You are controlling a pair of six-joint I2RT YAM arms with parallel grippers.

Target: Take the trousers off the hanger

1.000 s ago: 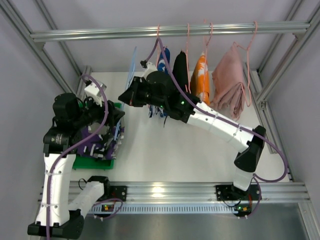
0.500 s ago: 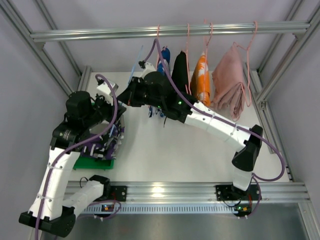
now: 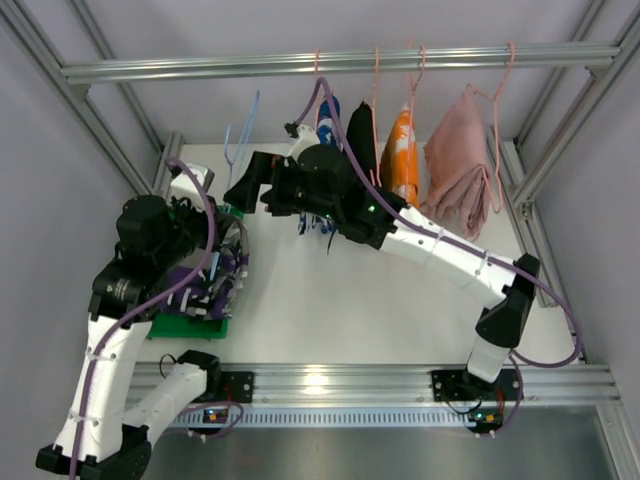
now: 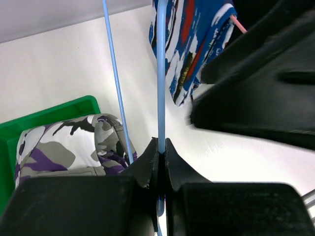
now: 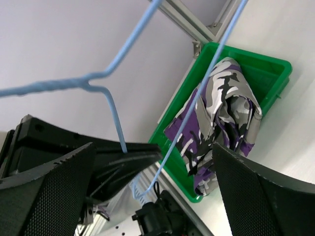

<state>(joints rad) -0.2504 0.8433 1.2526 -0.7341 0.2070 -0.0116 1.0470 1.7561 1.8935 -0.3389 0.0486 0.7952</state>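
The trousers (image 5: 224, 123), in purple, white and dark print, lie bunched in a green bin (image 5: 268, 66), off the hanger. In the top view they (image 3: 205, 292) are partly hidden under my left arm. The light-blue wire hanger (image 4: 161, 73) stands bare over the bin's far end (image 3: 240, 135). My left gripper (image 4: 161, 146) is shut on its wire. My right gripper (image 5: 152, 162) hangs wide open with the hanger (image 5: 101, 78) wire still between its fingers; in the top view it (image 3: 252, 190) sits close to my left gripper (image 3: 222, 212).
A blue-and-white patterned garment (image 4: 192, 44) hangs to the right of the hanger. On the rail (image 3: 330, 65) hang black (image 3: 360, 140), orange (image 3: 403, 155) and pink (image 3: 460, 165) garments on pink hangers. The green bin (image 3: 190, 325) sits at the table's left edge.
My left gripper closed on the hanger wire. My right gripper let go of the hanger and opened wide. The hanger shifted left, away from the hanging clothes.
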